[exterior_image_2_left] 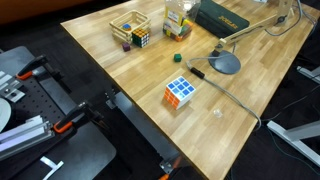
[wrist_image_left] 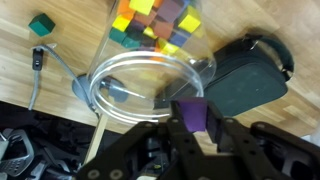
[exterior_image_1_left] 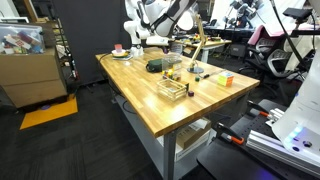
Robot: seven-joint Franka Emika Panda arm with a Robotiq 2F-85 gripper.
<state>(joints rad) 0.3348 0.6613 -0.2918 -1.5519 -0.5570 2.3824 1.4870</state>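
Note:
In the wrist view my gripper (wrist_image_left: 192,120) is shut on a small purple block (wrist_image_left: 190,110), pinched between both fingers. The block hangs just at the near rim of a clear glass jar (wrist_image_left: 150,85), above it. Several coloured cubes (wrist_image_left: 155,25) lie inside the jar. In an exterior view the jar (exterior_image_2_left: 178,18) stands upright at the far side of the wooden table (exterior_image_2_left: 120,90). My white arm (exterior_image_1_left: 150,25) reaches down over the jar (exterior_image_1_left: 172,70); the gripper shows as a small dark shape there.
A dark zipped case (wrist_image_left: 245,80) lies right beside the jar. A green block (wrist_image_left: 40,25), a desk lamp head (exterior_image_2_left: 225,63) with its cable, a wooden basket (exterior_image_2_left: 130,28) with a puzzle cube beside it, and a loose puzzle cube (exterior_image_2_left: 181,93) share the table.

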